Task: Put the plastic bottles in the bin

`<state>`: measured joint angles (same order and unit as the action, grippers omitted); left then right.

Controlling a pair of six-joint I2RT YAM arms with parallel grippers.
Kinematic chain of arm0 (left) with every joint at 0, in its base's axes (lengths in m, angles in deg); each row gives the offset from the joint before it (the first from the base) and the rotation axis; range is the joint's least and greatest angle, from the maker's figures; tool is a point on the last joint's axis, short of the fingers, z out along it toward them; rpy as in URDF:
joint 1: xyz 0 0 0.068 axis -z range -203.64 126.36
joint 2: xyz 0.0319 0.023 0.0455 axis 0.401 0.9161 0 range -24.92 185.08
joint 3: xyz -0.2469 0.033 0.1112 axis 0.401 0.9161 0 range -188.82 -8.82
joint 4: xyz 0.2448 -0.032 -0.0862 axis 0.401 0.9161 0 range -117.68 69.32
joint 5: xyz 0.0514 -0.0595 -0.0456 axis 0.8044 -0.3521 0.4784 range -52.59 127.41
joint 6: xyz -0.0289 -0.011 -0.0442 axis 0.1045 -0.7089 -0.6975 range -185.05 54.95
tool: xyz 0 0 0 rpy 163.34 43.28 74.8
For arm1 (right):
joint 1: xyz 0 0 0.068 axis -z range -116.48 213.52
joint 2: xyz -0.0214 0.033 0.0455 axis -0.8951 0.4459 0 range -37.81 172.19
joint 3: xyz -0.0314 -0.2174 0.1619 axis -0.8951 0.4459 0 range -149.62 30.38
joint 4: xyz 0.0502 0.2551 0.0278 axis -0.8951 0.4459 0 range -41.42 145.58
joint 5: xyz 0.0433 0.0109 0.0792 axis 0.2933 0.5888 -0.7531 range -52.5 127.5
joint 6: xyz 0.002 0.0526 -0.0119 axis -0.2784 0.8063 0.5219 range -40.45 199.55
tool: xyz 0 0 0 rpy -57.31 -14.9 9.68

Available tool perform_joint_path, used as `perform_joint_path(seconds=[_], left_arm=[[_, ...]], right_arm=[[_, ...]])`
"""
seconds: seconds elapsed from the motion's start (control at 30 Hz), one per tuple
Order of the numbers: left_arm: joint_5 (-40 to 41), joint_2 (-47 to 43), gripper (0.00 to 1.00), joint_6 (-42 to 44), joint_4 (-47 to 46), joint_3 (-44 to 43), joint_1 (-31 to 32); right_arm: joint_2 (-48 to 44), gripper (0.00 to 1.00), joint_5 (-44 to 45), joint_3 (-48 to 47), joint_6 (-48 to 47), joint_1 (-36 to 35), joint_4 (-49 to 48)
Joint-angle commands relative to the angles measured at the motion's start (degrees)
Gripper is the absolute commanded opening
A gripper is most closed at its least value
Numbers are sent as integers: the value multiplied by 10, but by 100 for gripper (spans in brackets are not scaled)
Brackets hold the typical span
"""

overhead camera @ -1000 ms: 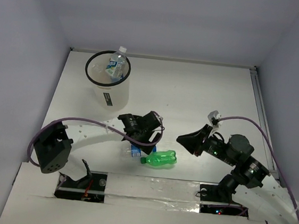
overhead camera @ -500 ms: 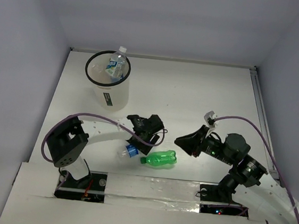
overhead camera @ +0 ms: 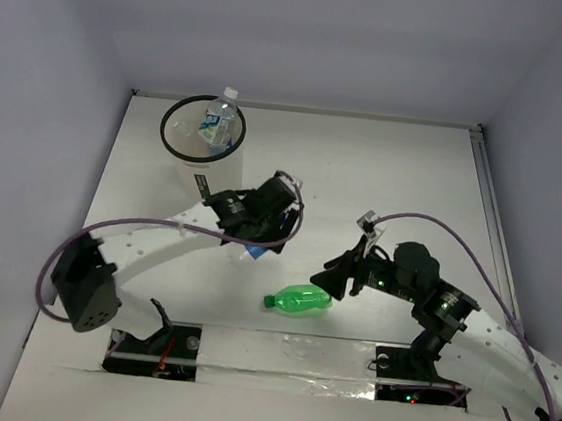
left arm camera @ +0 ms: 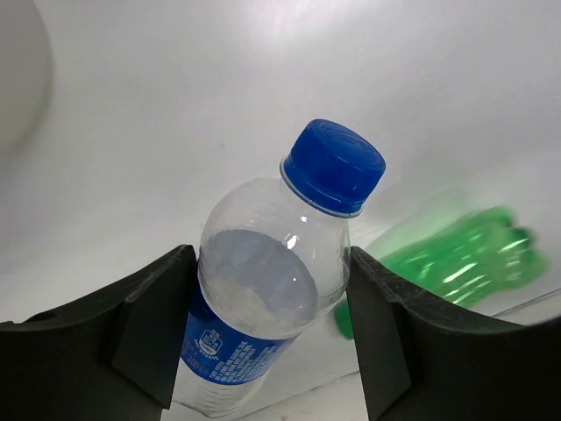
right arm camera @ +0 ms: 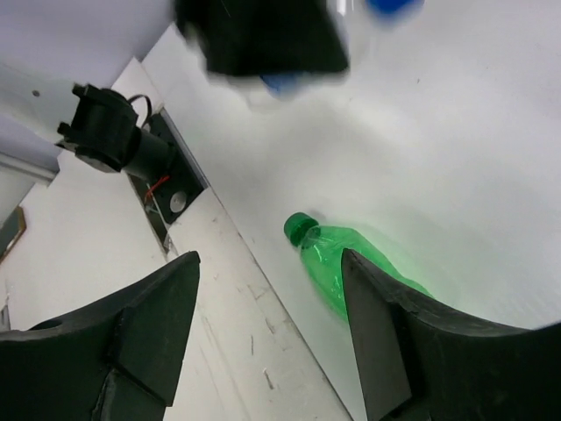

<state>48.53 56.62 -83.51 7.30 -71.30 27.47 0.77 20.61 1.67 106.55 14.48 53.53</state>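
The left gripper clamps a clear, blue-capped bottle near the bin, which holds another clear bottle. The right gripper, jaws spread and empty, hovers over the green bottle, which lies on its side on the table.

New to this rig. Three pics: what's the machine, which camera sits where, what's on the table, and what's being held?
The machine is two robot arms, a left arm and a right arm, bolted at the near edge of a white table. The wide picture comes from a fixed camera above and behind them. The other two come from a camera on each wrist, with that arm's own black fingers at the sides.

The left end effector is closed on a blue-capped bottle. The right end effector is open and empty, above a green bottle lying on its side. At the far left stands a white bin with a second clear bottle already in it.
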Motion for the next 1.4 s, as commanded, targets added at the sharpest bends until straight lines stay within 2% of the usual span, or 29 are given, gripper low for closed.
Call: perform_joint_path(seconds=[0.0,0.07,0.2,0.33,0.47,0.5,0.63,0.8,0.93,1.07,1.17,1.37], left_arm=[[15,-96,45,3,-29,-77,-24],[13,-137,45,4,-47,-112,-37],[16,-190,46,4,-114,-166,-94],[63,-241,47,1,-190,-173,-137],[128,-256,47,12,-251,-160,-181],[129,-256,47,12,-268,-157,-195],[96,-234,47,6,-285,-162,-259],[23,-211,47,-18,-320,-155,-354],[-7,-180,47,-27,-346,-138,-391],[-13,-163,46,-27,-373,-121,-404],[-16,-163,45,-23,-425,-91,-417],[-25,-121,44,-33,-434,-94,-429]], right_arm=[[29,72,15,-5,-4,-22,-14],[57,72,28,-17,-9,-37,5],[173,75,128,-95,-33,-118,77],[244,78,206,-171,-61,-166,151],[285,83,245,-237,-60,-184,206],[297,88,250,-250,-64,-192,219],[373,91,301,-312,-83,-207,328],[448,94,309,-368,-109,-221,391],[500,95,323,-395,-139,-221,432],[521,97,320,-391,-167,-226,425],[541,98,316,-392,-190,-232,424],[591,98,304,-402,-220,-243,415]])
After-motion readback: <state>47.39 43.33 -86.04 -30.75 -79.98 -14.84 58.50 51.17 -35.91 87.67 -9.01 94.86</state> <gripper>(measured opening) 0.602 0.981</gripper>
